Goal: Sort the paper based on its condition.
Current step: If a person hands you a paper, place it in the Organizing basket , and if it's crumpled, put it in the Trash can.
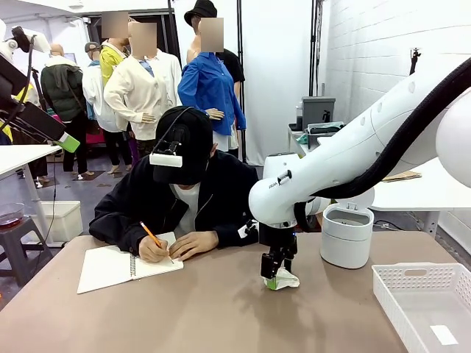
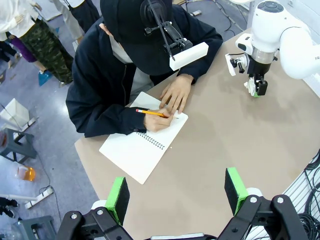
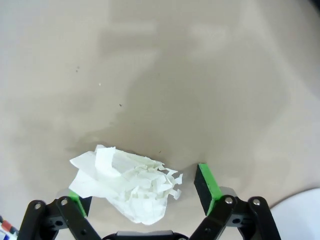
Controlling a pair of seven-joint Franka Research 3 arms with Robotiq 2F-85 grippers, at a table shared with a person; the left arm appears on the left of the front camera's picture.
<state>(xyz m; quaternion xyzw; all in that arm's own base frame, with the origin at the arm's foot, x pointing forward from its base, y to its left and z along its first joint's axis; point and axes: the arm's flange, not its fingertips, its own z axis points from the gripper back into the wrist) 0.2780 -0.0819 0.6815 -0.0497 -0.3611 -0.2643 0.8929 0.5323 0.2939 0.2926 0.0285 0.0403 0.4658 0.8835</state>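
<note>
Everything is sitting on the counter (image 1: pixel 221 309). A person (image 1: pixel 184 198) is leaning over the far edge, beyond the right claw (image 1: pixel 275 272) and to its left, busy writing. The white basket (image 1: pixel 419 268) is sitting to that claw's right, nearer the robot, holding one flat white slip (image 1: pixel 444 334); I'm reading it as the slot for good sheets. The round white bin (image 1: pixel 347 235) is standing just past the claw on its right with its top open. I can't tell the contents, but it's probably where crumpled stuff is going. The notebook (image 1: pixel 110 268) is lying flat under the person's hands, well left of the claw. It's in use, so I'm judging it's not a sort target. The left claw (image 2: pixel 176 192) is hanging high above the counter, wide apart and empty, well clear of the work. The right claw is standing fully spread, down at the surface, gripping nothing yet. Directly between its pads the paper (image 3: pixel 125 185) is lying off-centre, close by one pad and clear of the other, so the claw looks to be lining up for a pinch.
</note>
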